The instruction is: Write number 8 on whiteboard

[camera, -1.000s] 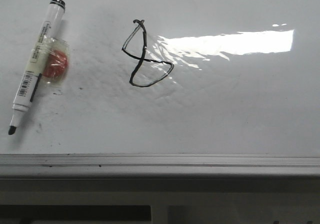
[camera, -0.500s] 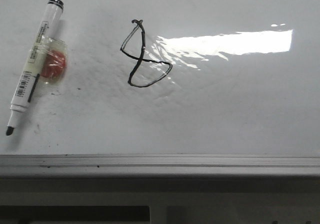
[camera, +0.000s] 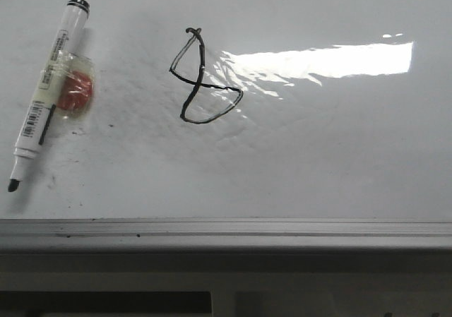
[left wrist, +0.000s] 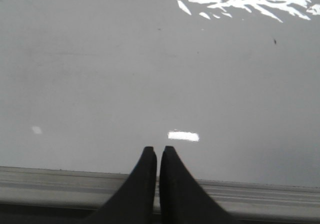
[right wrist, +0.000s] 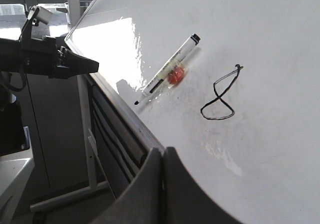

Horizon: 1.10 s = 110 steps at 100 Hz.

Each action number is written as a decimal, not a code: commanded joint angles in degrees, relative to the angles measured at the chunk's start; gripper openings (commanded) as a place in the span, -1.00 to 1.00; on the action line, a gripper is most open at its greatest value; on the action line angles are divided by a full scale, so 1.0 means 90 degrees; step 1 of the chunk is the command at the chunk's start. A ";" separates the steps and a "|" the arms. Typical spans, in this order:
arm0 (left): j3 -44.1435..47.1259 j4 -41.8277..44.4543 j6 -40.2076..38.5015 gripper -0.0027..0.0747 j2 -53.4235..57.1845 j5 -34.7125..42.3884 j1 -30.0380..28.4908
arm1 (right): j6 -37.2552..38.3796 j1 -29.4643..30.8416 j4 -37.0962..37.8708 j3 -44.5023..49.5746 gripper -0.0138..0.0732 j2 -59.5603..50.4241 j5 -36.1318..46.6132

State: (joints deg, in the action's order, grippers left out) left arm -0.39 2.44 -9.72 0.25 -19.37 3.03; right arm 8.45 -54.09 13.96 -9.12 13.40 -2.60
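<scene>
The number 8 (camera: 205, 77) is drawn on the whiteboard (camera: 318, 162), both loops joined, so the writing looks done. The marker (camera: 48, 91) lies nearby, let go (cap off). Both the left gripper (left wrist: 157, 151) and right gripper (right wrist: 162, 154) are pressed closed, holding nothing.

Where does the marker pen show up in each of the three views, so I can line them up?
Front view: the marker pen lies at the upper left on the whiteboard, uncapped tip toward the grey rail.
Left wrist view: not in it; only bare board and the shut left gripper.
Right wrist view: the pen lies centre, above the shut right gripper.
Shared landmark: the number 8, beside the pen.
</scene>
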 commanded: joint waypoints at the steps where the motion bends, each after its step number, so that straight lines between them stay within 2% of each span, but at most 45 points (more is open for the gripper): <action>1: 0.0249 0.0005 -0.0012 -0.98 0.0171 0.0249 0.0026 | -0.0024 0.0019 0.0075 -0.0173 -0.83 0.0043 0.0519; 25: 0.0249 0.0005 -0.0012 -0.98 0.0171 0.0249 0.0026 | -0.0024 0.0190 0.0075 -0.0042 -0.83 0.0043 0.0760; 35: 0.0249 0.0005 -0.0012 -0.98 0.0171 0.0249 0.0026 | -0.0024 0.0811 -0.0024 0.0311 -0.83 0.0112 0.1462; 44: 0.0249 0.0005 -0.0012 -0.98 0.0171 0.0249 0.0026 | -0.0024 0.1654 -0.0155 0.0643 -0.83 0.0185 0.2231; 51: 0.0249 0.0005 -0.0012 -0.98 0.0171 0.0249 0.0026 | -0.0024 0.2368 -0.0185 0.0787 -0.83 0.0200 0.2396; 66: 0.0249 0.0005 -0.0012 -0.98 0.0171 0.0249 0.0026 | -0.0024 0.3814 -0.0198 0.0980 -0.83 0.0181 0.2396; 78: 0.0249 0.0005 -0.0012 -0.98 0.0171 0.0249 0.0026 | -0.0195 0.4535 -0.0206 0.1159 -0.83 -0.0210 0.2383; 97: 0.0249 0.0005 -0.0012 -0.98 0.0171 0.0249 0.0026 | -0.0379 0.5585 -0.0412 0.1161 -0.83 -0.0739 0.1423; 110: 0.0249 0.0005 -0.0012 -0.98 0.0171 0.0249 0.0026 | -0.0798 0.6312 -0.0869 0.1161 -0.83 -0.1035 0.0758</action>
State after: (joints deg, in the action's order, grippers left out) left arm -0.39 2.53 -9.72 0.25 -19.41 3.03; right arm 4.16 -0.87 8.91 0.53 4.75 4.27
